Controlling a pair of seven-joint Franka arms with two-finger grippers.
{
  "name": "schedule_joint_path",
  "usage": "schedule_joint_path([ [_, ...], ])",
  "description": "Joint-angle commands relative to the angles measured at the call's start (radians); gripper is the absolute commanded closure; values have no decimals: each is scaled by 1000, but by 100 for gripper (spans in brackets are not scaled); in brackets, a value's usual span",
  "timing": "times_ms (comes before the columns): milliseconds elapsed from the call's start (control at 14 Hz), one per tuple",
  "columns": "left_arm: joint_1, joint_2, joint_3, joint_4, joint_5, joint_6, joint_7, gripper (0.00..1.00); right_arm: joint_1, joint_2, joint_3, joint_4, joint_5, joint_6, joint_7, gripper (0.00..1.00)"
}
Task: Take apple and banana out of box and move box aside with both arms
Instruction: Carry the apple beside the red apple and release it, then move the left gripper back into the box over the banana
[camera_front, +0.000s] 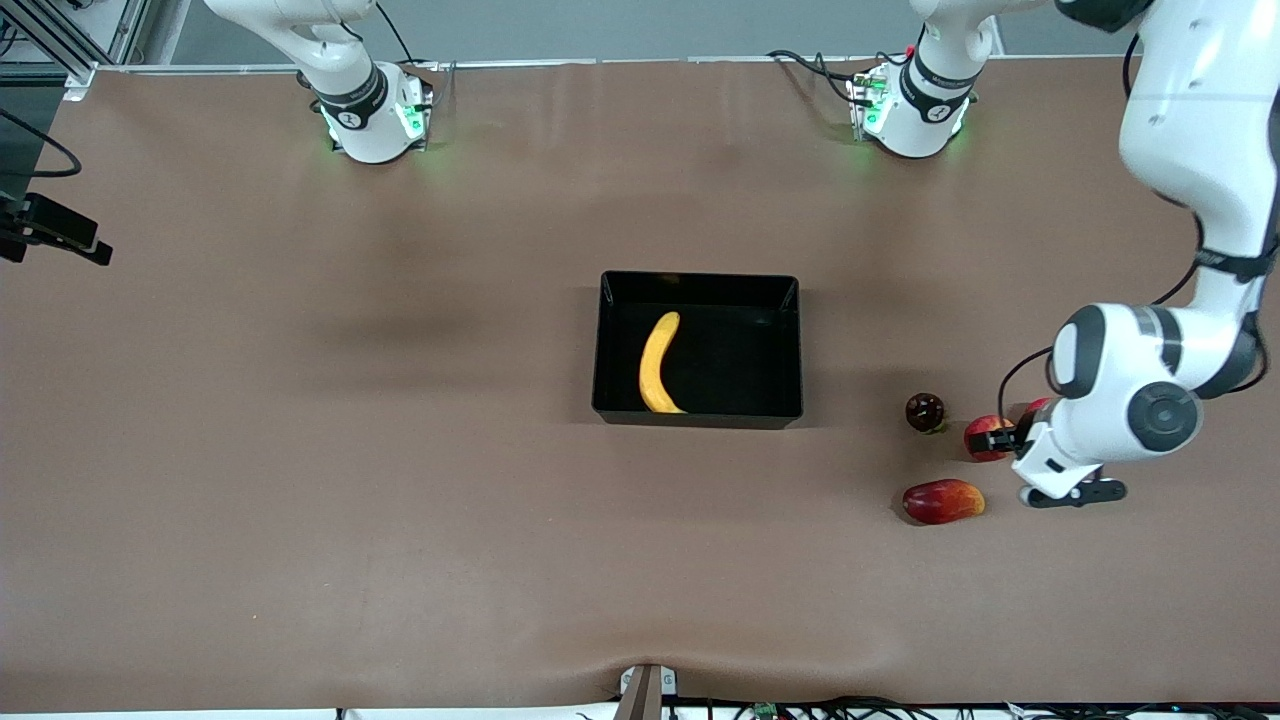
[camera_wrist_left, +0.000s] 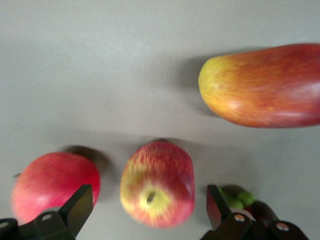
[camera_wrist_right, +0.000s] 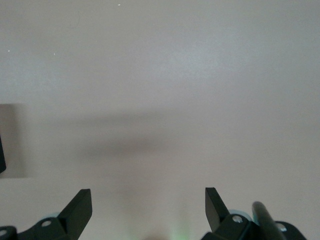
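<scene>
Left white jointed arm bent low at its own end of the bench, black two-finger tool (camera_wrist_left: 150, 210) spread wide, nothing clamped. Right white arm waiting raised, its black tool (camera_wrist_right: 149, 210) likewise wide, nothing gripped.

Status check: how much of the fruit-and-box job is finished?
Done: the apple sits on the table beside other fruit at the left arm's end, with the left gripper open above it. Nothing is in hand; the right gripper is open over bare table. Left: the banana lies in the box, unmoved.
</scene>
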Motion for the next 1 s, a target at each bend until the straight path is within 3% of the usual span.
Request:
schedule_joint_path([
  [0, 4, -129, -78, -24, 4, -91, -3, 0, 1, -6, -3, -2, 6, -1, -3, 0],
  [214, 1, -193, -222, -26, 4, -143, -51, 0, 1, -6, -3, -2, 6, -1, -3, 0],
  [427, -29, -162, -374, -20, 6, -137, -227, 0, 1, -6, -3, -2, 6, -1, -3, 0],
  [641, -198, -55, -394, 72, 15, -137, -475, 0, 1, -6, -3, -1, 6, -1, -1, 0],
  [926, -348, 76, -386, 123, 20, -53, -583, 0, 1, 8, -3, 7, 7, -1, -1, 0],
])
